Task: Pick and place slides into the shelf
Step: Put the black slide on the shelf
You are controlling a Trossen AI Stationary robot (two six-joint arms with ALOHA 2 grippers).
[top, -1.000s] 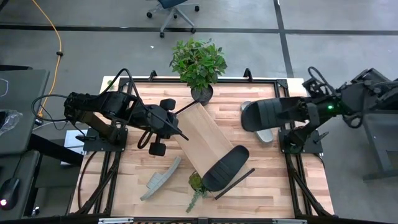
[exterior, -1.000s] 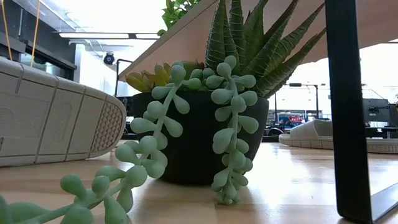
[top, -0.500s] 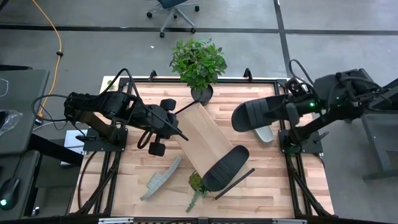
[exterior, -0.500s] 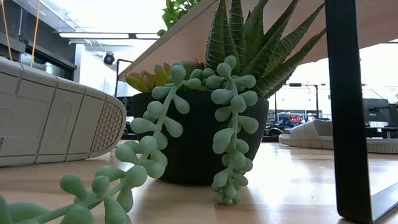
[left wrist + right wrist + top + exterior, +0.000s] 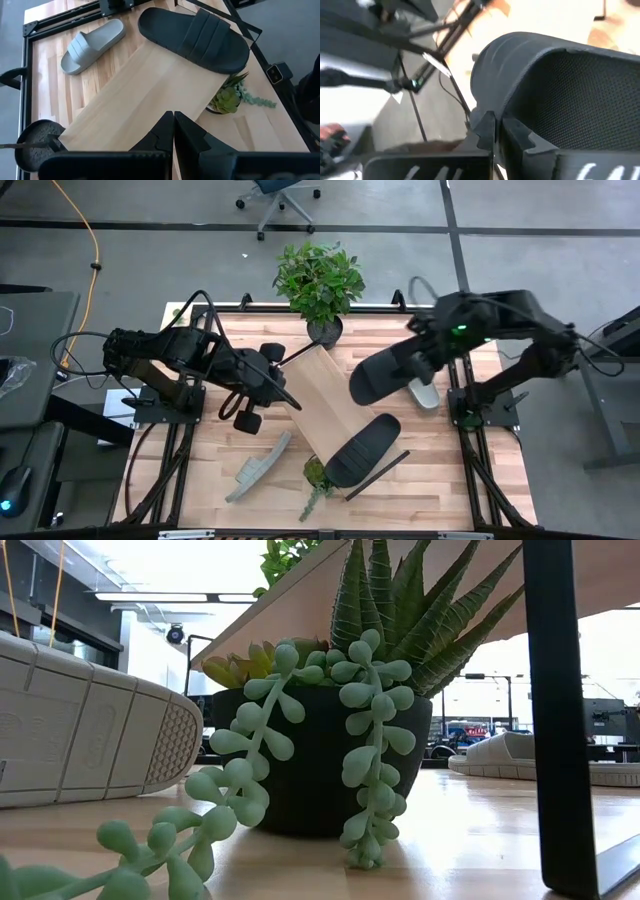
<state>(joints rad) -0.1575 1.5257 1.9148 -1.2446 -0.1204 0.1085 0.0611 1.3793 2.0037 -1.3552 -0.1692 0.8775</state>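
Done: one black slide (image 5: pixel 362 450) lies on the shelf (image 5: pixel 322 395), lower centre.
In hand: right gripper (image 5: pixel 432 358) fingers clamped on second black slide (image 5: pixel 385 372), centre right.
Left: two grey slides (image 5: pixel 258 466) on the surface.
Left gripper (image 5: pixel 262 380): fingers closed, empty, by the shelf's upper end.

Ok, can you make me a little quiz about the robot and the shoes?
1. True or false: the right gripper holds a grey slide in the air.
2. Where does the other black slide lie? A: on the shelf. B: on the floor. C: in a plant pot.
3. Fill the gap: ___ grey slides lie on the table.

Key: 1. False, its fingers are shut on a black slide. 2. A. 3. Two.
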